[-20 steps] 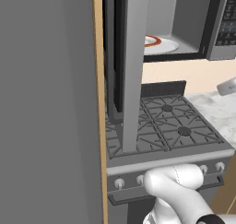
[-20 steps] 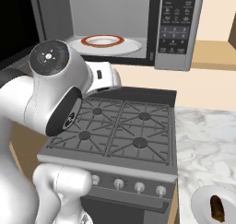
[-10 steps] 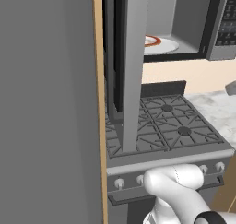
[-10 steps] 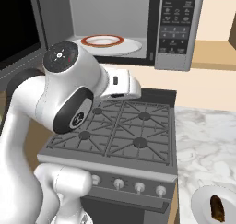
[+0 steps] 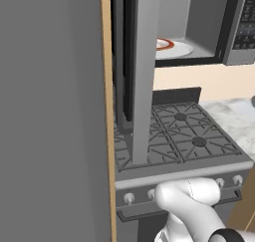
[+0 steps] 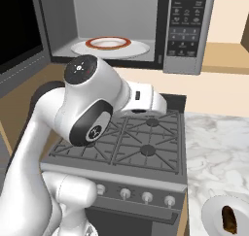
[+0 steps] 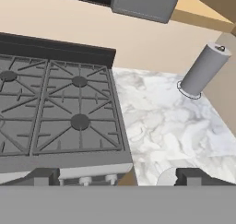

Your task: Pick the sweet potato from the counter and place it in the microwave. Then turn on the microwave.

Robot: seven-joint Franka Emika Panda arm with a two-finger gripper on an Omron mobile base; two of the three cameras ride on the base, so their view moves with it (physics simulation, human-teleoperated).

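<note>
Pincer: gripper [image 7: 115, 176] stands with its jaws wide apart and nothing between them; in the hand view the two dark tips sit at about 7 and 5 o'clock along the bottom, looking down over the seam where stove meets worktop.
Why open: my reading is that the jaws are spread ready for a pick, since the first step, lifting the sweet potato, is not yet done.
Below the pincer: gas stove [image 7: 55, 112] fills the 9 o'clock half of the hand view, the counter [image 7: 175, 131] the 3 o'clock half.
Pale disc: a sliver of a round white edge shows between the tips near 6 o'clock in the hand view; likely the small plate, though too little shows to be sure.
Sweet potato: sweet potato [image 6: 228, 219] lies on a small plate [image 6: 210, 215] on the counter, at 5 o'clock in the right base view, well apart from the arm's wrist over the stove.
Its look: a small, dark brownish-orange, elongated lump, lying lengthwise, much smaller than its plate; surface detail is too fine to tell.
Why there: it sits near the counter's front edge, so a reach from above looks open.
Microwave: microwave [image 6: 187, 31] hangs at 12 o'clock above the stove, door [image 5: 142, 71] swung open, so the cavity is ready to take the food.
Turntable: white round plate [image 6: 111, 46] with an orange-red ring rests inside, bare.
Further out: a grey cylinder [image 7: 203, 70] stands upright on the counter at 2 o'clock in the hand view.
</note>
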